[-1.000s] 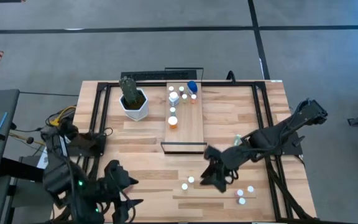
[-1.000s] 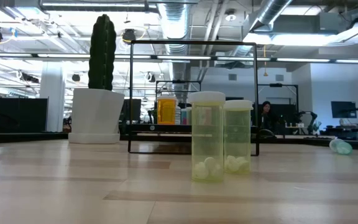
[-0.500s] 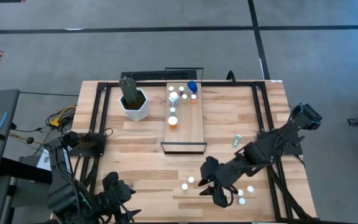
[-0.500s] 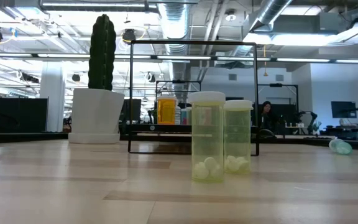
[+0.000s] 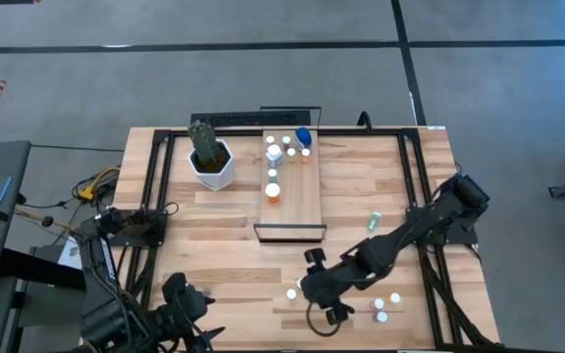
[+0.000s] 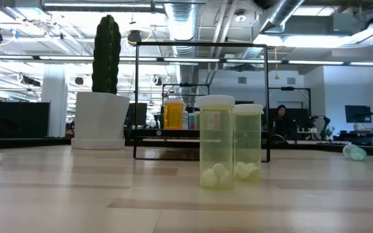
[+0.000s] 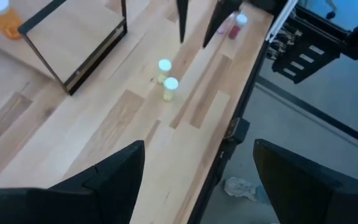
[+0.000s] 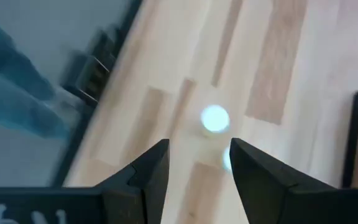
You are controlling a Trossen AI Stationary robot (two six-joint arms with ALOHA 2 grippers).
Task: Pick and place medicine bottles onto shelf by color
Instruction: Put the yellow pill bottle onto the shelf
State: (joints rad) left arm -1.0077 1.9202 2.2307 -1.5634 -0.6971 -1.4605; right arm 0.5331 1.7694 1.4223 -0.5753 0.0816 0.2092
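Two green medicine bottles with white caps (image 6: 217, 142) (image 6: 247, 141) stand side by side on the table near its front edge, also seen in the left wrist view (image 7: 167, 76). My right gripper (image 5: 311, 290) hangs open just above and right of them, and one cap (image 8: 215, 118) shows beyond its fingertips. The shelf (image 5: 293, 196), a light-wood board in a dark frame, lies mid-table with several bottles (image 5: 275, 152) at its far end, among them an orange one (image 5: 273, 192) and a blue one (image 5: 303, 136). My left gripper (image 5: 182, 302) waits open at the near left corner.
A white pot with a cactus (image 5: 210, 157) stands left of the shelf. More small bottles (image 5: 386, 306) stand near the front right, and one (image 5: 374, 222) lies on its side right of the shelf. Dark frame rails (image 5: 415, 186) run along the table's sides.
My right gripper has come down and toward the table's near left, from beside the two green bottles to just over them, rolling about its own axis on the way. My left gripper has sunk a little toward the near edge. The bottles have kept still.
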